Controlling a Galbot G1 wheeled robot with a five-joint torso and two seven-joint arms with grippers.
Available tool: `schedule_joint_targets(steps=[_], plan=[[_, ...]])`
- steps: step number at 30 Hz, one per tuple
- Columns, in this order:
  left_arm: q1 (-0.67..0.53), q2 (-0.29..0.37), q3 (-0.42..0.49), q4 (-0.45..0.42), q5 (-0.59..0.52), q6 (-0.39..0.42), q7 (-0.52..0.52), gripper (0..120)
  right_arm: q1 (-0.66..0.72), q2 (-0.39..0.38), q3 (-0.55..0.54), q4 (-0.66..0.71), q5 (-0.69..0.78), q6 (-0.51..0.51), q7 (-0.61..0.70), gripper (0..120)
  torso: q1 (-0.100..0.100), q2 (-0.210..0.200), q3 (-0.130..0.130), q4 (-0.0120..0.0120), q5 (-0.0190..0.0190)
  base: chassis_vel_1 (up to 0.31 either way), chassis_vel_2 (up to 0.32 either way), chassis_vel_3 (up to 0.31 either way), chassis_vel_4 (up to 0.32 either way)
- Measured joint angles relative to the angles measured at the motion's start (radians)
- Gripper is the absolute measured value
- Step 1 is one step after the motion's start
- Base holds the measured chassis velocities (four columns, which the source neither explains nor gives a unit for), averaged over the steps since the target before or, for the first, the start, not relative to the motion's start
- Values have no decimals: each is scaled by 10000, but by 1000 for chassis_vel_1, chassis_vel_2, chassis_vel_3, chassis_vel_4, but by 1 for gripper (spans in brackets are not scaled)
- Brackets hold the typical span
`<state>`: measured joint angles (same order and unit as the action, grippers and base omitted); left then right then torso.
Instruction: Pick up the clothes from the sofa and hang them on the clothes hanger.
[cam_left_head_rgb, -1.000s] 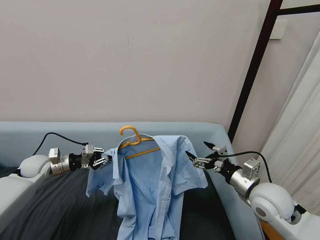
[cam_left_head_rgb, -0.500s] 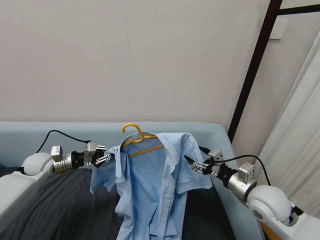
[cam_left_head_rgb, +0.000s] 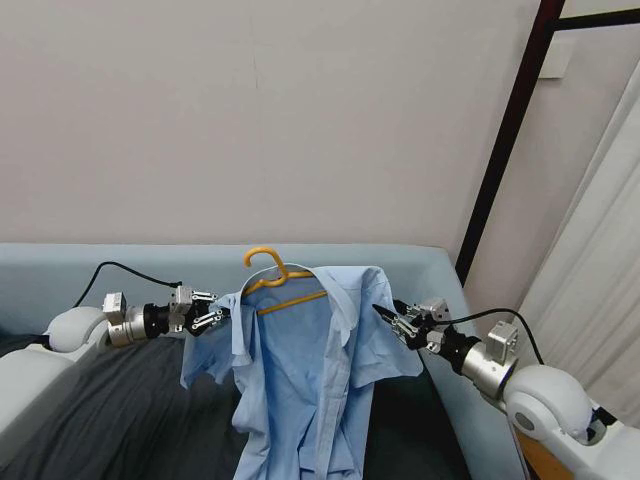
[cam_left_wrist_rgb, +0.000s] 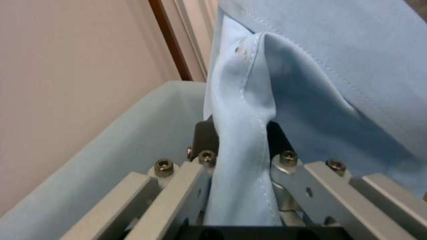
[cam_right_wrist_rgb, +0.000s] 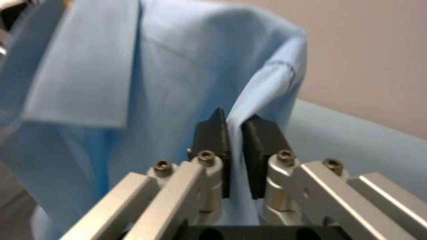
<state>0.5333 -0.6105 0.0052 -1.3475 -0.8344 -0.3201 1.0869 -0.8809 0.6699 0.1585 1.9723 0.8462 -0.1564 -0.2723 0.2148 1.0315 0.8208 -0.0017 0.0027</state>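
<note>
The right tool (cam_left_head_rgb: 392, 318), spread a second ago, has now pinched the shirt (cam_left_head_rgb: 300, 385) at one shoulder; the left tool (cam_left_head_rgb: 212, 318) stays clamped on the other shoulder. Held at both sides, the shirt hangs on its hanger (cam_left_head_rgb: 268, 272) above the sofa (cam_left_head_rgb: 60, 265) and looks ready to carry

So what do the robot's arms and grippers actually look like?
The left arm and right arm have rounded white shells and silver wrists. The left gripper and right gripper are silver bolted linkages with black pads. A thin black cable loops over each wrist.
</note>
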Motion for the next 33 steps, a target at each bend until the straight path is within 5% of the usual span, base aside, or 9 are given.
schedule_joint_targets(steps=[18,33], plan=[[-80,-444,64,282,63,0,315,3,1067,-589,483,-739,2921,333,-3881,0,0,0,0,1,0,0,0,0,0],[-8,-505,59,305,70,18,429,1,1563,-644,298,-1842,2006,680,-3579,0,0,1,0,1,0,0,0,0,0]])
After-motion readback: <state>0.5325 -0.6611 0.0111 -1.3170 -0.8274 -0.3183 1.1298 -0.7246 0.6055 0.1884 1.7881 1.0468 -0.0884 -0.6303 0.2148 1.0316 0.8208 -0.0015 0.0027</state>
